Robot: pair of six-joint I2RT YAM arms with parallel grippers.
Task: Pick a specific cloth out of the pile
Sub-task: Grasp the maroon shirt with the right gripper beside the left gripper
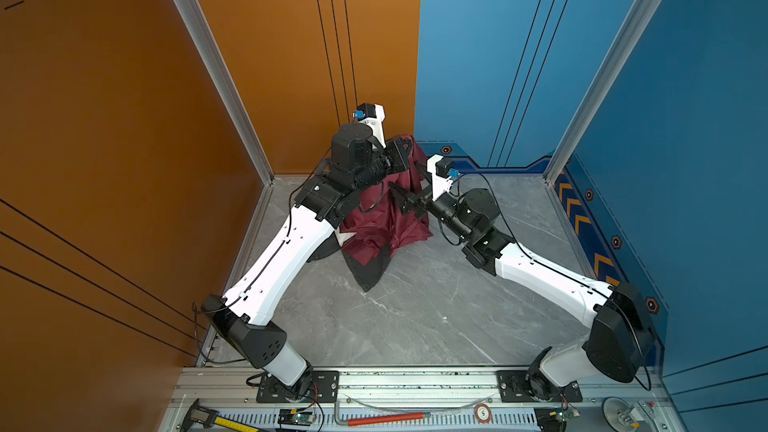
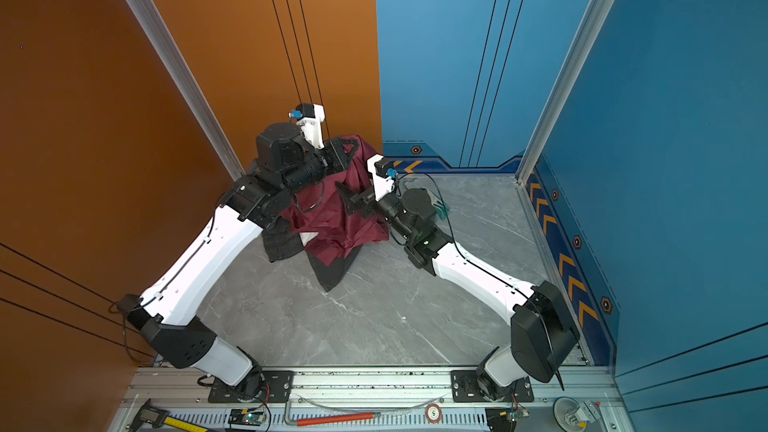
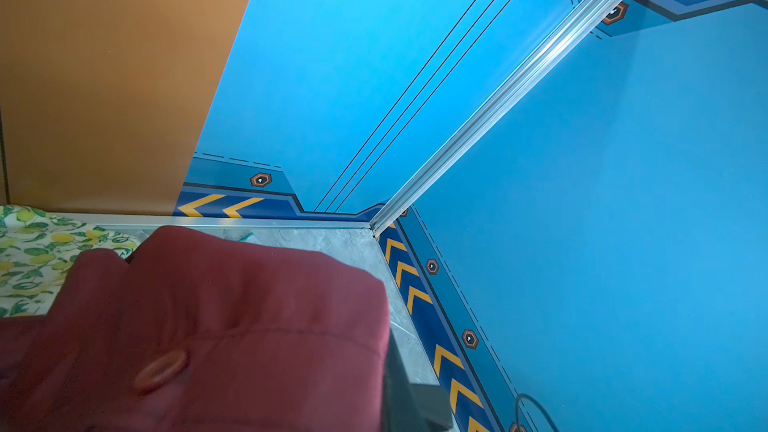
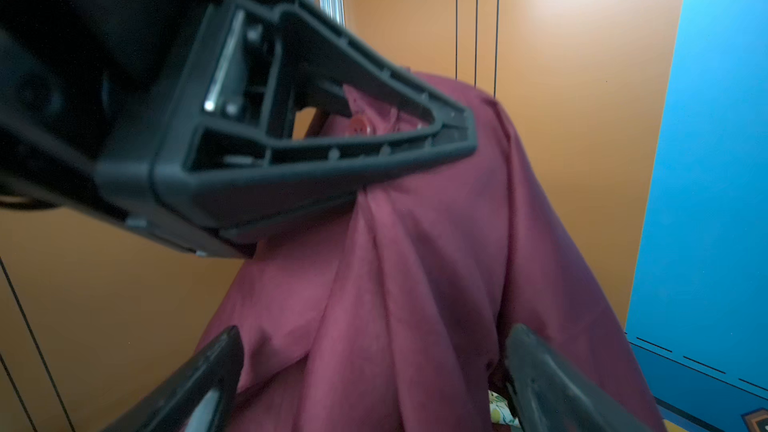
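Note:
The cloth (image 1: 386, 218) (image 2: 332, 218), dark maroon and thin, hangs in a tall drape from my left gripper (image 1: 409, 146) (image 2: 353, 146), which is shut on its top edge high above the table. In the left wrist view the cloth (image 3: 228, 326) with a button fills the near field. My right gripper (image 1: 399, 197) (image 2: 345, 198) (image 4: 374, 347) is open, its fingers either side of the hanging cloth (image 4: 415, 276) partway down. Under the cloth the pile shows as dark grey garments (image 1: 370, 272) (image 2: 286, 243) and a lemon-print cloth (image 3: 29, 255) (image 4: 500, 411).
The orange wall (image 1: 291, 56) and blue wall (image 1: 478, 56) stand close behind the lifted cloth. A teal-and-white item (image 2: 440, 205) lies behind my right arm. A red-handled tool (image 1: 386, 418) and a caliper (image 1: 199, 415) lie on the front rail.

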